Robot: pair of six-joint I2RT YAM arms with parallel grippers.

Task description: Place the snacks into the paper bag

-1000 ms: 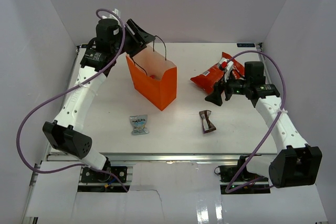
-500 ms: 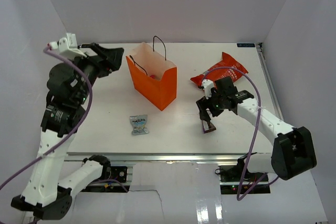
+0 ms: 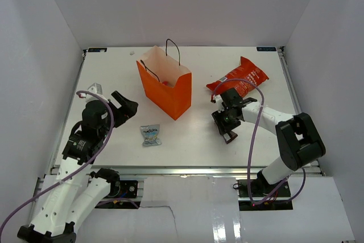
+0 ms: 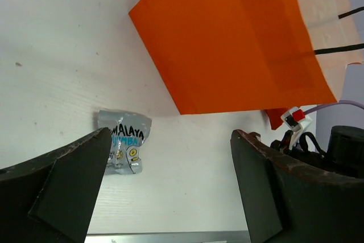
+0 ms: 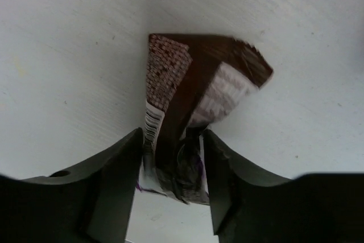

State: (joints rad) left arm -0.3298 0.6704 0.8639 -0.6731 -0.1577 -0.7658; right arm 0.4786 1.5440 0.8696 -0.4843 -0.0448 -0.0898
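White tabletop [image 3: 187, 146] bears the small brown-and-white crinkled wrapper [image 5: 193, 83], pinched between my right claw [image 5: 172, 140] fingers, long axis running along them; the upright orange paper bag [image 3: 170, 92] stands leftward and farther back; my left claw [image 4: 170, 140] gapes wide.

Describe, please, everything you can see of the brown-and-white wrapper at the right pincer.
The brown-white wrapper is a small crinkly packet, glossy like foil or plastic. It is dark brown with a white printed panel and a barcode strip along one edge. It is squeezed narrow at one end and flares wider at the other. It lies on the white table, on the near side of the red chip bag. The right pincer closes on its narrow end from both sides.
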